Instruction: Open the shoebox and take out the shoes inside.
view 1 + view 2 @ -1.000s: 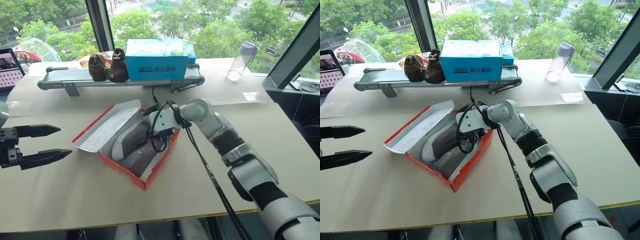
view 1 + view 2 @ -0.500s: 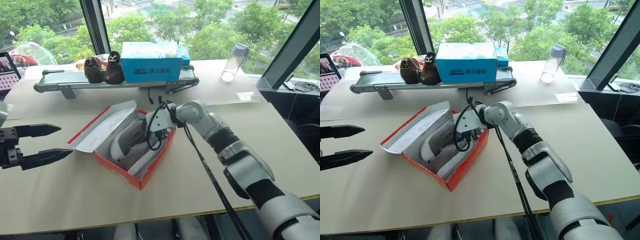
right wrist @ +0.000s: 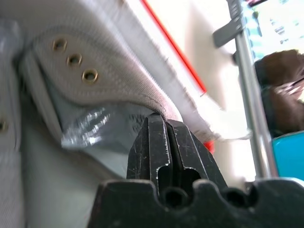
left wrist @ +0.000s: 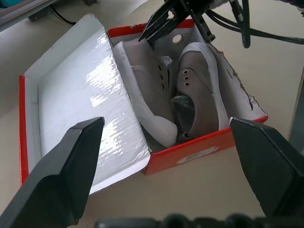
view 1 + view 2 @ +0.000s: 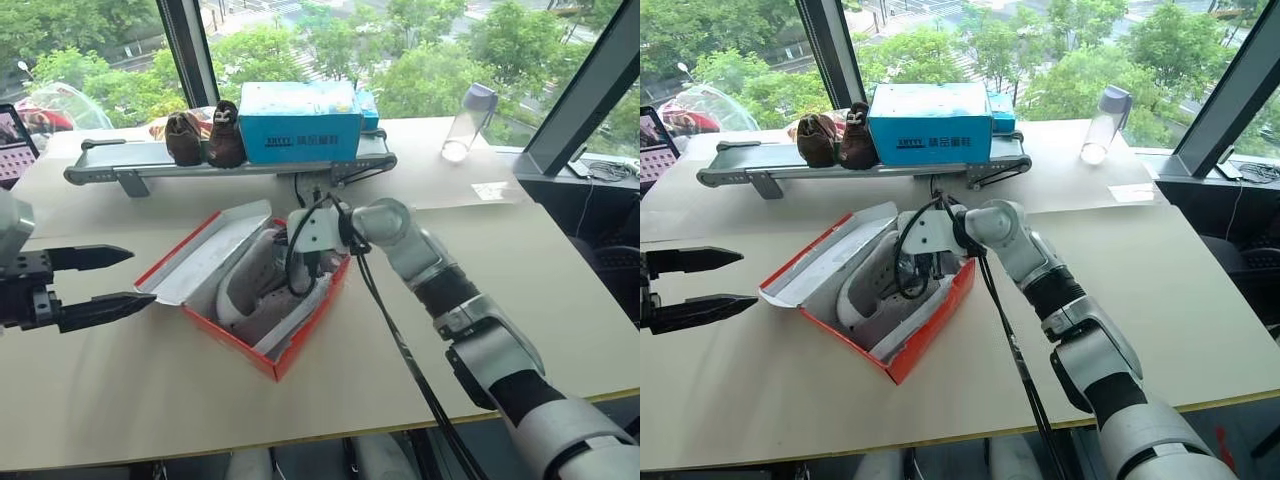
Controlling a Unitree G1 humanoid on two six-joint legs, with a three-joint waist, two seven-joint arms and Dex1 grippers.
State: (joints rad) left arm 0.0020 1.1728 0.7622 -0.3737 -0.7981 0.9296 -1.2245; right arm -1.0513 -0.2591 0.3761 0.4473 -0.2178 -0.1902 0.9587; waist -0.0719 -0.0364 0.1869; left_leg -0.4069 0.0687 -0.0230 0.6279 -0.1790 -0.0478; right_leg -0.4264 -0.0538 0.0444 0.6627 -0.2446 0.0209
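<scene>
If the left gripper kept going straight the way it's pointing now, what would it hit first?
Probably the shoebox: the left gripper, fingers open, points at its flipped-open lid and red front wall, with the shoes just behind. Height over the table is hard to judge.

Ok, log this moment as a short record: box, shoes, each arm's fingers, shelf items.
shoebox: red, lid open, on table
shoes: grey pair inside the box
right gripper: fingers shut, pinching the rim of one shoe
left gripper: fingers open, holding nothing, beside the box
shelf: blue box, brown shoes
bottle: by window
</scene>
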